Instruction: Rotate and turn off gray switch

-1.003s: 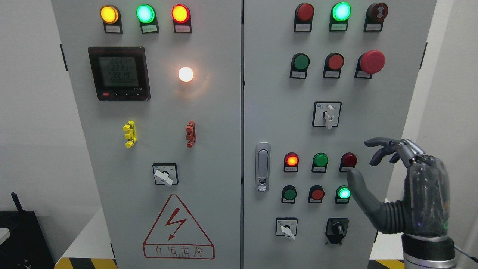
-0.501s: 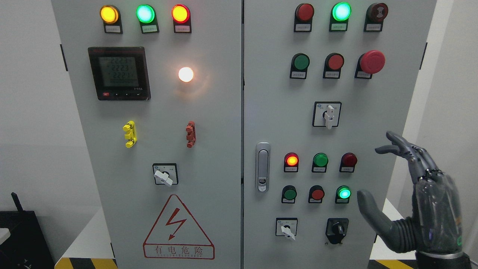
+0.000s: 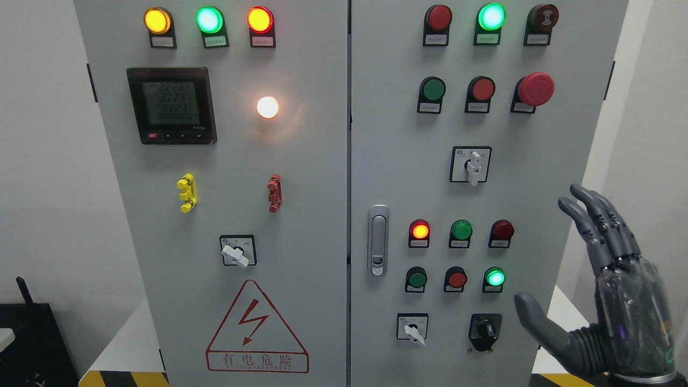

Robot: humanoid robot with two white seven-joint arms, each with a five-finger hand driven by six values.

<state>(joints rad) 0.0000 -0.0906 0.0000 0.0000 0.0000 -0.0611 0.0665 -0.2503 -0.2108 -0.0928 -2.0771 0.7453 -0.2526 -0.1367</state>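
Grey steel fills the view: the control cabinet (image 3: 301, 177), two doors dotted with lamps and buttons. The gray switch (image 3: 471, 165) sits mid-right door, its white lever pointing straight down, nothing in front of it. Below it, a red lamp (image 3: 420, 230) glows and a green button (image 3: 494, 278) shines; a black selector (image 3: 485, 330) sits lower, near the thumb. On the left door a digital meter (image 3: 171, 105) shows rows of small digits, not sharp enough to read, and the warning triangle (image 3: 257, 328) carries "有电危险". The right hand (image 3: 607, 290) is open wide, fingers straight up, thumb out, holding nothing, well apart from the switch. Half a second back those fingers were bent forward; now they've straightened and the hand has dropped slightly.
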